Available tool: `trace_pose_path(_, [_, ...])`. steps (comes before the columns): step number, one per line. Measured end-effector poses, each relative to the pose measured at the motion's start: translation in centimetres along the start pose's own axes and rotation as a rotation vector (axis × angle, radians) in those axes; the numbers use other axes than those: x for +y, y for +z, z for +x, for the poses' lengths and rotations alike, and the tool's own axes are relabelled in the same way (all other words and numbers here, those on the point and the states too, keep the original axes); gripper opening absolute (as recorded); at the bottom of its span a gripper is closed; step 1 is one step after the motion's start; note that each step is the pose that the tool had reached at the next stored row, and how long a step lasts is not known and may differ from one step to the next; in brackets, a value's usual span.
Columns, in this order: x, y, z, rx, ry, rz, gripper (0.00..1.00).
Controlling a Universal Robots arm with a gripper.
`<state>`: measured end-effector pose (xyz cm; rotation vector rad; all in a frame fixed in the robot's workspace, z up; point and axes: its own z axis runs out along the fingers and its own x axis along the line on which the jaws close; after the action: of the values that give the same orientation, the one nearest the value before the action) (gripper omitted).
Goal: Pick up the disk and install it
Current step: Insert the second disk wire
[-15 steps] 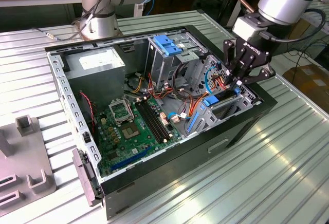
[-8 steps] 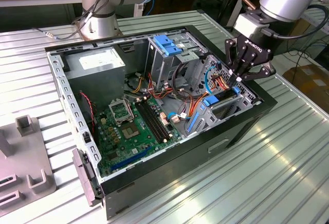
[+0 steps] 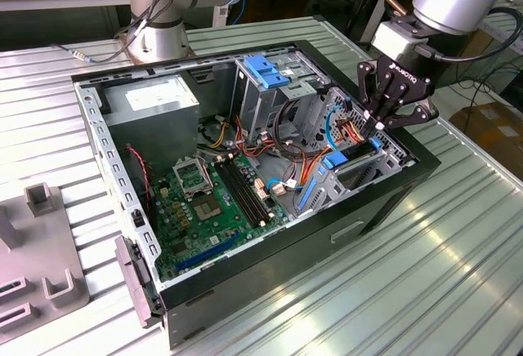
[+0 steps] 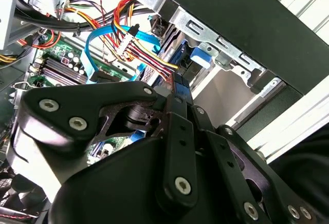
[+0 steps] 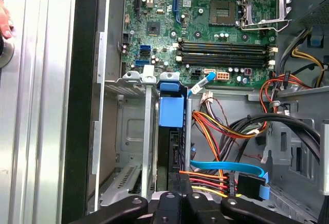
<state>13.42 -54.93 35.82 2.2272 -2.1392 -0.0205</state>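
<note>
The disk [image 3: 357,155] stands on edge in the drive bay at the exterior view's right end of the open computer case [image 3: 384,201]. Its blue carrier tab [image 5: 169,112] faces the motherboard, and its dark edge [image 5: 172,144] runs down the slot. My gripper [image 3: 376,123] hangs straight above the bay, its black fingers drawn close together at the disk's upper edge. The blue frame [image 4: 180,87] shows right at the tips of my gripper [image 4: 175,89], which the first wrist view shows over the slot [image 5: 180,188].
Orange, yellow and blue cables [image 5: 216,175] crowd the space beside the bay. A metal drive cage with a blue bracket [image 3: 265,70] and the grey power-supply box [image 3: 155,103] stand at the case's far side. The motherboard [image 3: 212,201] lies on its floor. A second arm's base [image 3: 159,33] and a grey fixture [image 3: 41,266] stand outside.
</note>
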Motion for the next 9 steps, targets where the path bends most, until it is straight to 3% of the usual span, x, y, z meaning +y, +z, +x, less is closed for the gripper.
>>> trace_pose_path(4, [0.01, -0.31, 0.0, 0.0002, 0.0, 0.0, 0.1])
trace_pose_path(9, [0.11, -2.19, 0.06, 0.0001, 0.0, -0.0001, 0.1])
